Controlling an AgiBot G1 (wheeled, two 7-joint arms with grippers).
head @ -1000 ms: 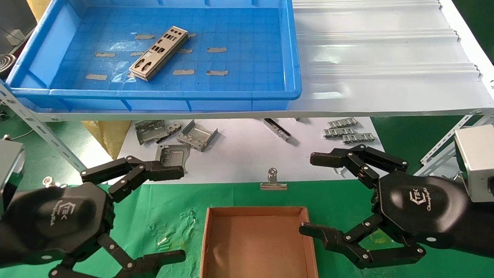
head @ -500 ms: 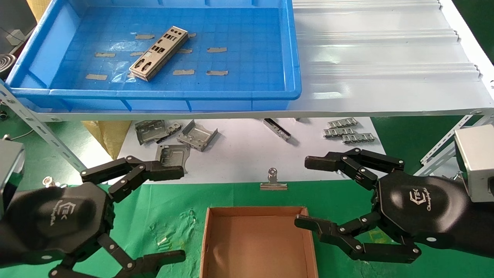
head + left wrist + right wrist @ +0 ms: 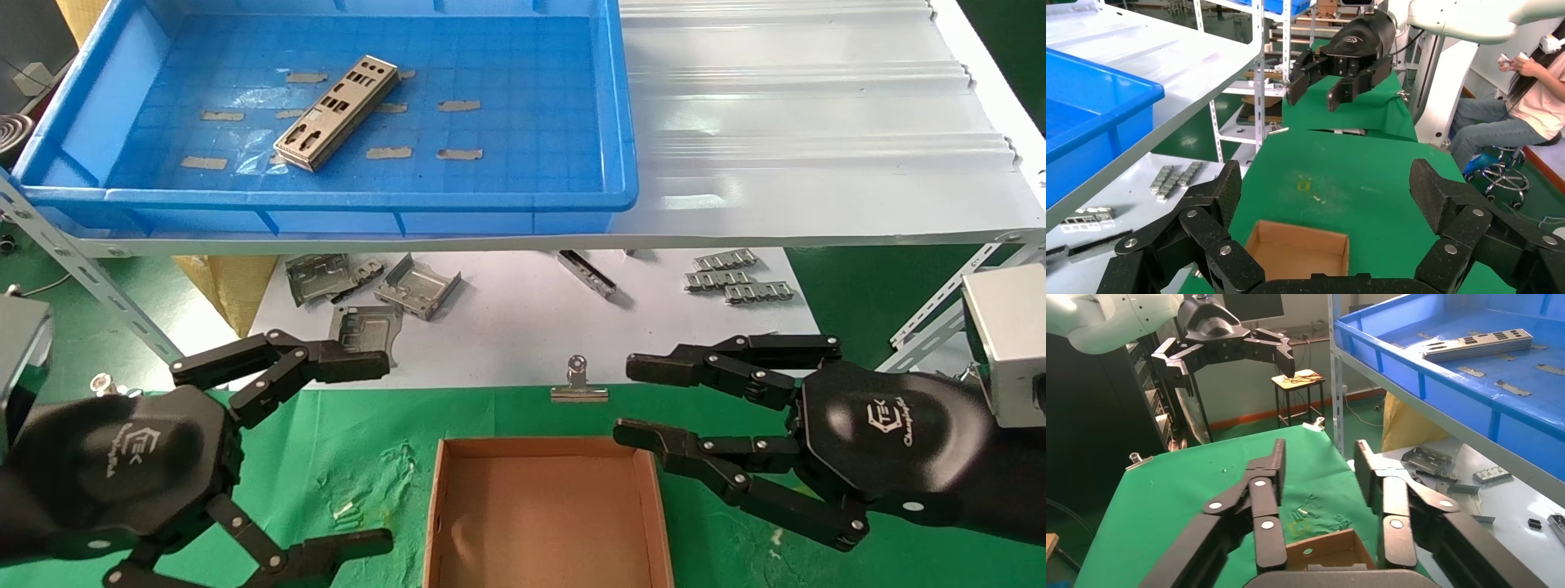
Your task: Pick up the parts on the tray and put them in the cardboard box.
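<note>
One part (image 3: 337, 113), a silvery punched metal plate, lies slantwise in the blue tray (image 3: 623, 122) on the upper shelf; the right wrist view shows this part (image 3: 1477, 344) too. The empty cardboard box (image 3: 539, 514) sits on the green cloth between my arms. My left gripper (image 3: 386, 453) hovers left of the box, wide open and holding nothing. My right gripper (image 3: 625, 400) hangs over the box's far right corner, its jaws narrowed but still apart, with nothing between them. From the left wrist, the box (image 3: 1297, 257) lies below the spread fingers.
Bent grey brackets (image 3: 417, 286) and linked metal strips (image 3: 739, 282) lie on white paper under the shelf; a binder clip grips the far edge of the green cloth. A white corrugated sheet (image 3: 817, 122) covers the shelf right of the tray. Slotted shelf struts (image 3: 82, 269) slant down at both sides.
My right gripper's fingers have drawn closer together and shifted left toward the box's far right corner. The left arm, the part and the box have not moved.
</note>
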